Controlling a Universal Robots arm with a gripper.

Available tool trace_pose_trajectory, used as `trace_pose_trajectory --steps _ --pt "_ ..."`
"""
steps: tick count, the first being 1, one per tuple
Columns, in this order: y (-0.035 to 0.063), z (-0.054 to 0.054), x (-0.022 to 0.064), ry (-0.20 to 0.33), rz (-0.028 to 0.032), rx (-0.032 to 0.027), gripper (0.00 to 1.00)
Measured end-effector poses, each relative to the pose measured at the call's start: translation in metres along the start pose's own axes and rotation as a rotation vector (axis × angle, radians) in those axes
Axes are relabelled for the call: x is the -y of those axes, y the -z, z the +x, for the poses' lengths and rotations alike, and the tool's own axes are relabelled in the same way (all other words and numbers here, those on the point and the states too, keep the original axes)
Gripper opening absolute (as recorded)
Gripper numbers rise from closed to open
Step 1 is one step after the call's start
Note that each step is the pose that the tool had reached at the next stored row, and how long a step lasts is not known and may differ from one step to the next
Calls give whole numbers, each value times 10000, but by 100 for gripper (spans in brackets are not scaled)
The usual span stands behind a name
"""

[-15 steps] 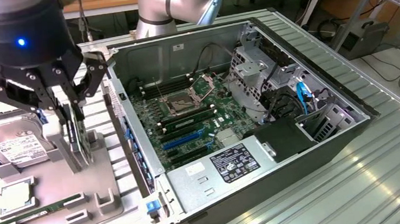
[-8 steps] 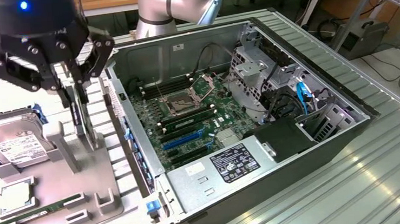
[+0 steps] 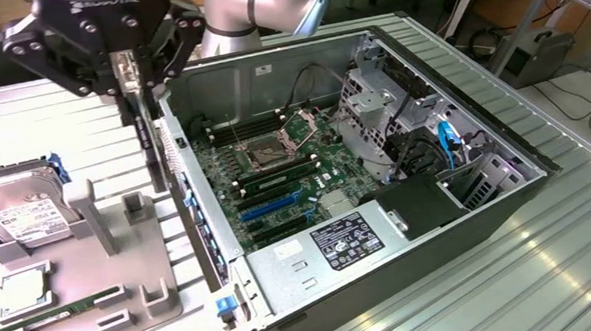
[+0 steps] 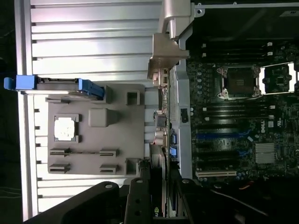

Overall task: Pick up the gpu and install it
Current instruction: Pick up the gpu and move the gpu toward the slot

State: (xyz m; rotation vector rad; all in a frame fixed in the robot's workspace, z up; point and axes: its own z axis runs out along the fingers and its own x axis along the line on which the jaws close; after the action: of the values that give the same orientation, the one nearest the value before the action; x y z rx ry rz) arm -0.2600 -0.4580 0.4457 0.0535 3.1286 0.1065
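My gripper (image 3: 130, 85) is shut on the gpu (image 3: 153, 150), a thin dark card that hangs upright and edge-on below the fingers. The card is lifted off the grey holder tray (image 3: 121, 253) and hangs just outside the near side wall of the open computer case (image 3: 317, 284). In the wrist view the gpu (image 4: 161, 128) runs away from my gripper (image 4: 159, 198), and its silvery bracket (image 4: 164, 58) is at the far end. The card lines up along the case wall, beside the motherboard (image 4: 233, 126). The blue expansion slots (image 3: 273, 203) are uncovered.
On the grey tray lie a silver hard drive (image 3: 19, 210) in blue rails, a CPU (image 3: 23, 291) and a green memory stick (image 3: 57, 313). Inside the case are a drive cage (image 3: 376, 106), a black box (image 3: 419, 207) and cables. Ribbed metal table surrounds everything.
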Motion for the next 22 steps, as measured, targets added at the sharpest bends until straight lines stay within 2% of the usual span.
trace_pose_trajectory --steps 3,5,10,16,17,19,20,22 --pt "0 -141 -4 -4 -15 -35 26" --pt "-2 -284 -9 -7 -31 -72 26" --pt "-7 -521 -17 -12 -41 -147 26" --pt "-54 -803 -23 -12 -42 -168 26" --pt "-81 -905 -25 -13 -40 -171 26" --pt "-114 -1010 -26 -13 -41 -170 26" --pt "-154 -1122 -29 -12 -18 -171 26" --pt "-204 -1242 -37 -11 33 -169 26"
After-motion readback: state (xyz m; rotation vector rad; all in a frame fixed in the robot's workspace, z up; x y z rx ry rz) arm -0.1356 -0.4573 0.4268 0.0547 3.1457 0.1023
